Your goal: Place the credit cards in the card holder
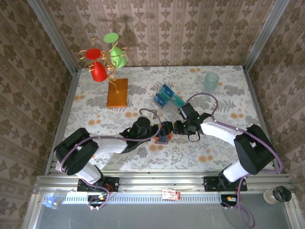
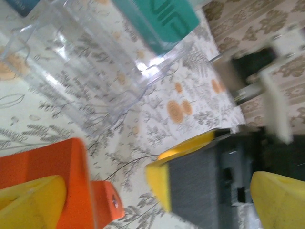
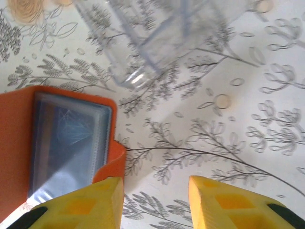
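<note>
Floral tablecloth (image 1: 205,155) covers the table; damask wallpaper (image 1: 190,28) lines the enclosure. You will find the card holder (image 3: 19,124) at centre, lying open (orange, clear sleeve up). Blue and teal credit cards (image 1: 165,94) stand in a clear rack (image 3: 157,28) behind it. Left gripper (image 2: 157,191) is spread wide, one finger above the holder. Right gripper (image 3: 153,191) is parted and grips nothing.
</note>
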Controlling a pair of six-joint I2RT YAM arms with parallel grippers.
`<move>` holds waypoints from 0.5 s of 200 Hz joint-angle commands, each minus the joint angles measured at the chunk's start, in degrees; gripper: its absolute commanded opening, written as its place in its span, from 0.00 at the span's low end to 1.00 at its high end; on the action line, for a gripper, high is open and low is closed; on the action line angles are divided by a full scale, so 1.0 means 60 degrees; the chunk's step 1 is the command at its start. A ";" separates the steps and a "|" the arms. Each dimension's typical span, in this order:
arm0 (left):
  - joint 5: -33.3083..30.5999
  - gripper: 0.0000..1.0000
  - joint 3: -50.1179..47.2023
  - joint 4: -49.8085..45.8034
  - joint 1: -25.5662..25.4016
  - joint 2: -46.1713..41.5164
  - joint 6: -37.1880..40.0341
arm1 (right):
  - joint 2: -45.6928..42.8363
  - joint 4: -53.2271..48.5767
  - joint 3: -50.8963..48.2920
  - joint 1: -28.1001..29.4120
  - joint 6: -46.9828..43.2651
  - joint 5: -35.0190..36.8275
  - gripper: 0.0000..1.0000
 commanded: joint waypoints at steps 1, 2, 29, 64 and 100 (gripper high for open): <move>-0.0079 1.00 0.0203 -0.0221 -0.0211 0.0298 -0.0125 | -0.0380 -0.0191 -0.0328 -0.0288 0.0250 -0.0084 0.40; -0.0088 1.00 0.0196 -0.0220 -0.0216 0.0297 -0.0136 | -0.0395 -0.0195 -0.0342 -0.0304 0.0256 -0.0084 0.41; -0.0321 1.00 0.0233 -0.0168 -0.0444 0.0598 -0.0184 | -0.0799 -0.0185 -0.0788 -0.0766 0.0432 -0.0211 0.41; -0.0819 1.00 0.0106 -0.0167 -0.0816 0.0983 -0.0286 | -0.1508 -0.0286 -0.1170 -0.1154 0.0468 -0.0416 0.41; -0.1582 1.00 -0.0016 -0.0552 -0.1206 0.1034 -0.0411 | -0.1861 -0.0389 -0.1220 -0.1264 0.0410 -0.0788 0.41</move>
